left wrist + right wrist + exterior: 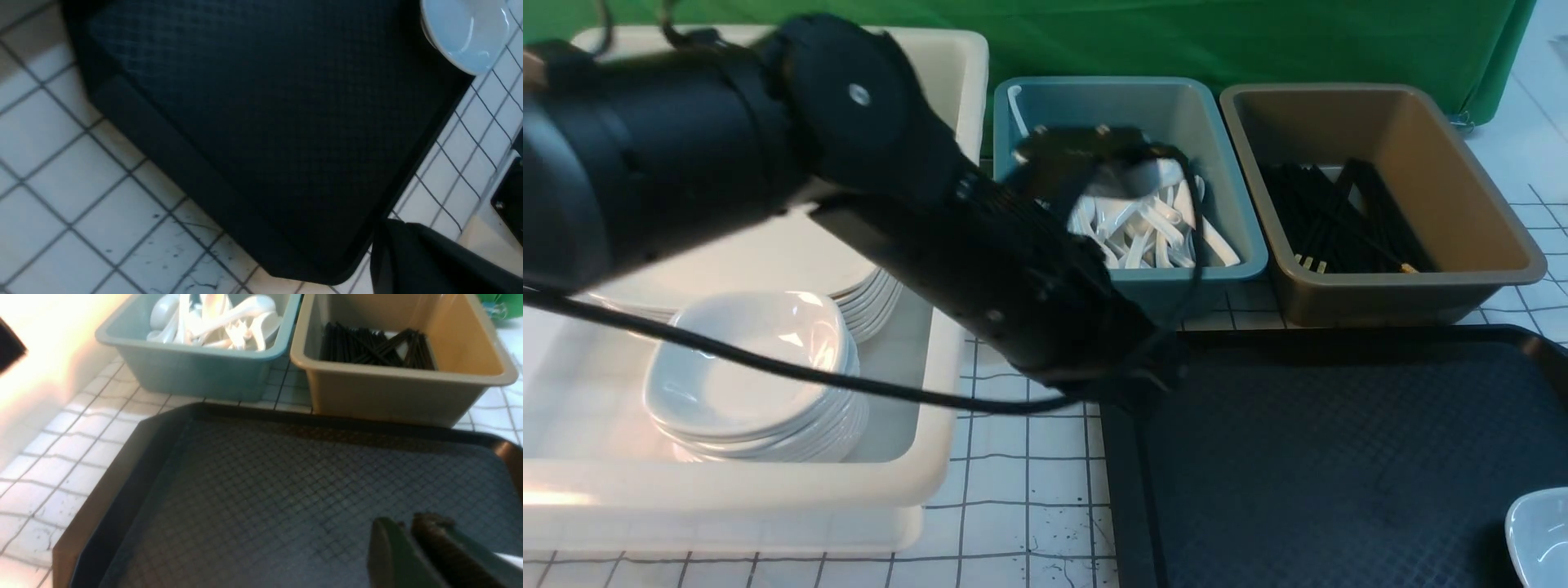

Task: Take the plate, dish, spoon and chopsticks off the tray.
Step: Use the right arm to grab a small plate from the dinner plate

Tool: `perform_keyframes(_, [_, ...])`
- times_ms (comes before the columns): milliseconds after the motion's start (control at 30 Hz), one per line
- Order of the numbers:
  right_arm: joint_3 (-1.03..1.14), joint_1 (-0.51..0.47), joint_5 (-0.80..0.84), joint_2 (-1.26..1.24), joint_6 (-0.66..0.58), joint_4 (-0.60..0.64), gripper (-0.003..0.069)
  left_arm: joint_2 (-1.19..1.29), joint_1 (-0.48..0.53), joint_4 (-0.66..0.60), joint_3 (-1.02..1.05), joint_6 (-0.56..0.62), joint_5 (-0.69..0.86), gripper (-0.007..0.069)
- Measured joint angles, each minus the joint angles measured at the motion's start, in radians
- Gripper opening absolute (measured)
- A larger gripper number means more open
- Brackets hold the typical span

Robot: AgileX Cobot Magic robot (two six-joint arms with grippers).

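Note:
The black tray [1339, 457] fills the lower right of the front view. A small white dish [1539, 535] rests at its near right corner, cut off by the frame edge. The left wrist view shows the dish [466, 32] at the near right corner of the tray [253, 122]. My left arm [980, 253] reaches across to the tray's left corner, and its gripper [386, 234] is shut and empty beside the tray's rim. High over the tray [265, 490], my right gripper [404, 526] has its fingers together, with a white sliver just beyond one finger. No plate, spoon or chopsticks show on the tray.
At the left stands a big white tub [931, 392] holding stacked white crockery. Behind the tray are a teal tub [1233, 245] of white cutlery and a brown tub [1486, 204] of black sticks. A black cable [849, 384] hangs from my left arm across the white tub.

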Motion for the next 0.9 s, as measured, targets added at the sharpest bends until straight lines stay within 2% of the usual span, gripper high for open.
perform_keyframes(33, [-0.002, 0.000, 0.011, 0.000, 0.000, 0.000, 0.0059, 0.006, -0.013, 0.000, 0.000, -0.003, -0.001, -0.0003])
perform_keyframes(100, [-0.002, 0.000, 0.032, 0.000, 0.000, 0.001, 0.0030, 0.013, -0.024, 0.000, 0.000, -0.003, -0.004, -0.0003])
perform_keyframes(300, [-0.045, 0.000, 0.109, 0.082, 0.000, 0.001, 0.0030, -0.018, 0.010, 0.049, 0.000, 0.013, 0.031, -0.0003])
perform_keyframes(467, [-0.158, 0.000, 0.311, 0.334, 0.000, 0.001, 0.0030, -0.094, 0.109, 0.139, 0.000, 0.019, 0.141, -0.0002])
perform_keyframes(600, [-0.194, 0.000, 0.346, 0.606, 0.048, -0.034, 0.0039, -0.140, 0.200, 0.174, 0.000, 0.023, 0.175, -0.0002])
perform_keyframes(733, [-0.196, 0.000, 0.314, 0.790, 0.159, -0.127, 0.0127, -0.154, 0.255, 0.184, 0.000, 0.029, 0.183, -0.0002])
perform_keyframes(767, [-0.198, 0.000, 0.284, 0.873, 0.207, -0.161, 0.0206, -0.157, 0.276, 0.184, 0.000, 0.047, 0.186, -0.0002])
perform_keyframes(800, [-0.202, 0.000, 0.267, 0.922, 0.231, -0.172, 0.0255, -0.157, 0.287, 0.185, 0.000, 0.055, 0.188, -0.0002])
perform_keyframes(900, [-0.245, 0.000, 0.251, 1.040, 0.259, -0.185, 0.0355, -0.157, 0.309, 0.187, 0.000, 0.071, 0.187, -0.0002])
